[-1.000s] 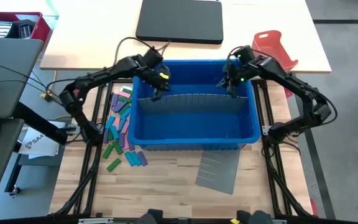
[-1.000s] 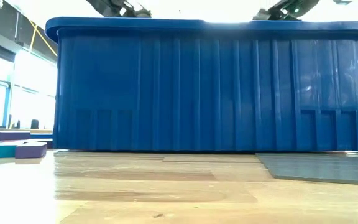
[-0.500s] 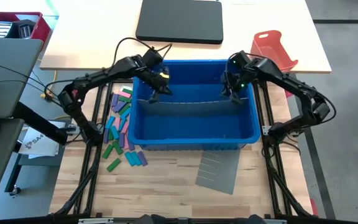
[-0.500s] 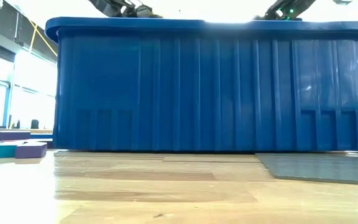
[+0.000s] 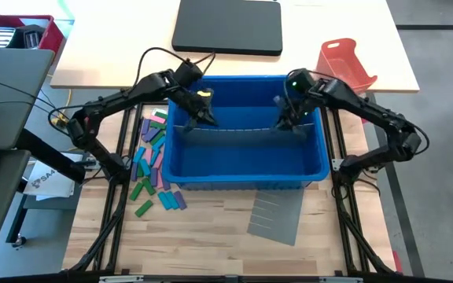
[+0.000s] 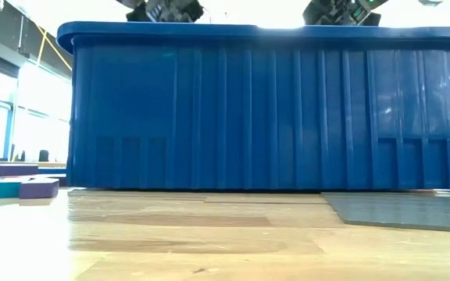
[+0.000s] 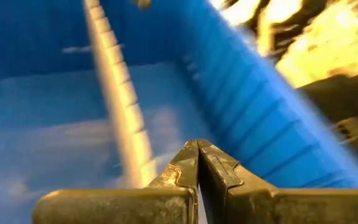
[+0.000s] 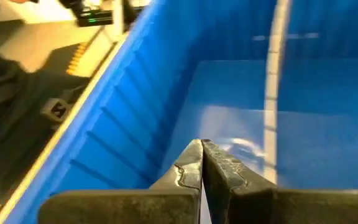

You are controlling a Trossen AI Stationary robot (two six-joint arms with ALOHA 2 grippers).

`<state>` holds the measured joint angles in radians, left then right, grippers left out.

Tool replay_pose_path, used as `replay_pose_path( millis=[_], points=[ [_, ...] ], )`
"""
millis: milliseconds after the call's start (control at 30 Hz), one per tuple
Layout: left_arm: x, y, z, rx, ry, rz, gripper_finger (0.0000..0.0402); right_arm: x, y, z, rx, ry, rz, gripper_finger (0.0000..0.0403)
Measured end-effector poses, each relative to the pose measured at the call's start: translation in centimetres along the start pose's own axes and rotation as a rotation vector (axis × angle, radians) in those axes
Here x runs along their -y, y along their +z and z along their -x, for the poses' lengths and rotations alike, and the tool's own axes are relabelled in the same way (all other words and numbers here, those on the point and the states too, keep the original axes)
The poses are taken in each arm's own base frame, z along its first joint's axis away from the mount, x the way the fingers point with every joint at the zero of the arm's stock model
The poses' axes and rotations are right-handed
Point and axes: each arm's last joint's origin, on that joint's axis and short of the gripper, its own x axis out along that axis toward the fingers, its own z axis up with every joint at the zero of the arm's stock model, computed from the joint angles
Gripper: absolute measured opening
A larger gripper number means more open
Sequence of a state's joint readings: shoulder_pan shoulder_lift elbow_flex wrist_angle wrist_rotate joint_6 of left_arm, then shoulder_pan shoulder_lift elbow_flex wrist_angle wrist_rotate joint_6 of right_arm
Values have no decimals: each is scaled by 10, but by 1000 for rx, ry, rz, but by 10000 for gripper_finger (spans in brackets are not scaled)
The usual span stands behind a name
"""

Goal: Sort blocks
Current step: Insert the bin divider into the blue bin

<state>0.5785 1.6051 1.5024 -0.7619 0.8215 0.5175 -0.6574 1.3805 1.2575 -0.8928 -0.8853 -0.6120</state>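
The blue bin [image 5: 246,161] is filling the frame's centre, the grey divider [image 5: 242,127] standing inside between both pinched-shut, empty grippers, left gripper [image 5: 208,119] and right gripper [image 5: 283,123]; nudged, it could topple. The blocks [image 5: 152,161] are lying left of the bin.

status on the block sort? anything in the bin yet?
Done: a grey divider stands across the blue bin. No blocks show inside it.
In hand: the left gripper and right gripper are both shut, raised above the bin near the divider's two ends; neither holds a block.
Left: all the blocks lie on the table to the bin's left, unsorted. A second grey slotted sheet lies in front of the bin.
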Motion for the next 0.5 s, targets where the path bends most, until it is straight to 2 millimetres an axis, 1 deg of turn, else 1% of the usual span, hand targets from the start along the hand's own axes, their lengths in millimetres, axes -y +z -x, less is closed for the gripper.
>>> replay_pose_path(
  millis=[67, 133, 233, 333, 500],
  points=[
    [5, 0, -8, -19, -31, 21, 0, -3, 2, -15, -39, 32, 16, 0],
    [7, -4, -20, -82, -31, 37, 0, -5, 1, -30, -101, 24, 36, 0],
    [5, -11, -37, -213, 61, 24, 0, -2, 1, -43, -189, -57, 61, 0],
    [0, -16, -45, -312, 178, 9, 0, 5, -2, -50, -253, -134, 61, 0],
    [-4, -17, -45, -332, 218, -9, 0, 13, -6, -48, -329, -265, 24, 0]
  ],
)
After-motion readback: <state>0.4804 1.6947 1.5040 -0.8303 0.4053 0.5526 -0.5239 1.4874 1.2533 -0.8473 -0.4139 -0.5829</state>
